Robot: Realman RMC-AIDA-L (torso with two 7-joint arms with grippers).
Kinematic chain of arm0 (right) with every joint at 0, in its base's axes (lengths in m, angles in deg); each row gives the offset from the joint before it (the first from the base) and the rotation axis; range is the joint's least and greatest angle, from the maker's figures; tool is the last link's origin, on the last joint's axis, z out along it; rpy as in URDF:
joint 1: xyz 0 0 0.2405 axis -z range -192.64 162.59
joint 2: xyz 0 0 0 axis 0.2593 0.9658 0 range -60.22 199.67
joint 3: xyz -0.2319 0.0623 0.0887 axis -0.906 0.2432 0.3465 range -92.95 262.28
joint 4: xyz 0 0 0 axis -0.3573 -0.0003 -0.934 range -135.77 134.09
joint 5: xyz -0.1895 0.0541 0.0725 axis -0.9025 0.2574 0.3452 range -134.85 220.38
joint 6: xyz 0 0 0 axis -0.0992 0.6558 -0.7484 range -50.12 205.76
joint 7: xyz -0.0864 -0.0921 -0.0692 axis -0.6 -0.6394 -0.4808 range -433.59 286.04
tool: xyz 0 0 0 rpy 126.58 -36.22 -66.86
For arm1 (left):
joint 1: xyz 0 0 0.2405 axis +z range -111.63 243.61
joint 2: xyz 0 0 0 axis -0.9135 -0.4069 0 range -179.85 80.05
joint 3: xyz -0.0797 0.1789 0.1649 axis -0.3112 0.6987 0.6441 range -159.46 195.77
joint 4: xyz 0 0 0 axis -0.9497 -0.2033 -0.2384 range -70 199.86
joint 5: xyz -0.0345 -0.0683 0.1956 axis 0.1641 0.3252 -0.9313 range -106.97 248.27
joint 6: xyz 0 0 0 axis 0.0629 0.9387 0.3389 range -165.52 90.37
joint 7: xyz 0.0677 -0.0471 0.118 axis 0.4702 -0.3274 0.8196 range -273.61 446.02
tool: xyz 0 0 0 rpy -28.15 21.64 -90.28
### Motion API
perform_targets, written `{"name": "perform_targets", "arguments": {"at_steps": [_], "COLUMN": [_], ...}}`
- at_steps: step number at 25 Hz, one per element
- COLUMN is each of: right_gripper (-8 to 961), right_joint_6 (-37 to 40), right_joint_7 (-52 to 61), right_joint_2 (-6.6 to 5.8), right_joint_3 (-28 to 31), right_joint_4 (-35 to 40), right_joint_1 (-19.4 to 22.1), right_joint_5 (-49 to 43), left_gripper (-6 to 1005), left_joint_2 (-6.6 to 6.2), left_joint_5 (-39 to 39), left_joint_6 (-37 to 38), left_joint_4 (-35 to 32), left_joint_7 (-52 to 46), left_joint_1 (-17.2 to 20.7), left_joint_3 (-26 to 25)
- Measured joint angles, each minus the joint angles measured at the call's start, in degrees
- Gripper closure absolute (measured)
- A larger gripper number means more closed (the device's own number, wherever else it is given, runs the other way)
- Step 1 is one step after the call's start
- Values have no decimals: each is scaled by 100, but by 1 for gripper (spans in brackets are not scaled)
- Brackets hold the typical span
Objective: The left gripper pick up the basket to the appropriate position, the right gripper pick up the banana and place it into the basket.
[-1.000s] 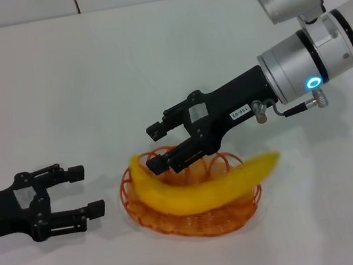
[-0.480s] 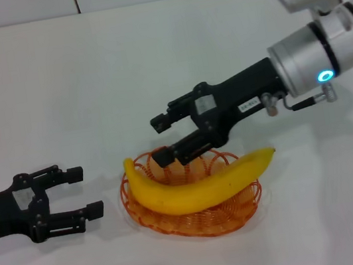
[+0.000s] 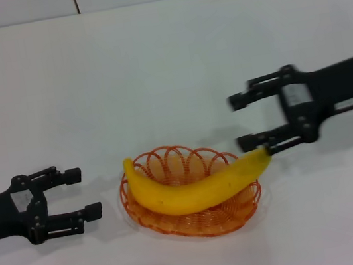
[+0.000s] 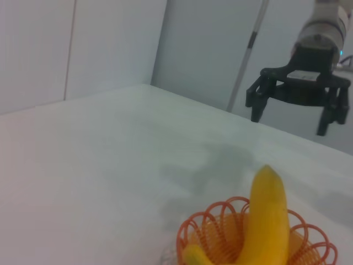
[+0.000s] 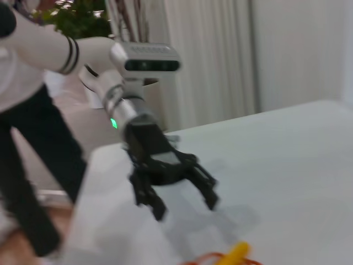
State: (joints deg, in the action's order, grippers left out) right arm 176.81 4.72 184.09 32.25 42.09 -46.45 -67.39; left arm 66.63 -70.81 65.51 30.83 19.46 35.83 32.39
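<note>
Banana (image 3: 198,186) lies across the basket (image 3: 197,220) (both grippers' jaws spread, empty), left gripper (image 3: 82,191) beside, right gripper (image 3: 245,121) near.

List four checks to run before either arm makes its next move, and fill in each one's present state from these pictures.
1. Banana lies in the basket: ok, its tip overhangs the rim.
2. Right gripper open and holding nothing: ok.
3. Left gripper open, apart from the basket: ok.
4. Right gripper's lower finger clear of the banana tip: cannot tell from the head view.
</note>
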Motion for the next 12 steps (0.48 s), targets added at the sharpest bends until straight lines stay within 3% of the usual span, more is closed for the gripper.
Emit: {"name": "perform_targets", "arguments": {"at_steps": [8,12], "right_gripper": [193,193], "right_joint_6": [-1,-173], "right_joint_7": [-1479,-1794], "right_joint_2": [-420,-474], "right_joint_3": [713,1173], "right_joint_4": [-313,-596], "right_joint_1": [815,908], "right_joint_5": [-386,-1227], "left_gripper": [112,110], "left_joint_2": [-7,0], "left_joint_5": [4,5], "left_joint_6": [1,10], "left_joint_4": [0,0], "left_joint_7": [45,118], "left_joint_1": [8,6], "left_joint_3": [0,0]}}
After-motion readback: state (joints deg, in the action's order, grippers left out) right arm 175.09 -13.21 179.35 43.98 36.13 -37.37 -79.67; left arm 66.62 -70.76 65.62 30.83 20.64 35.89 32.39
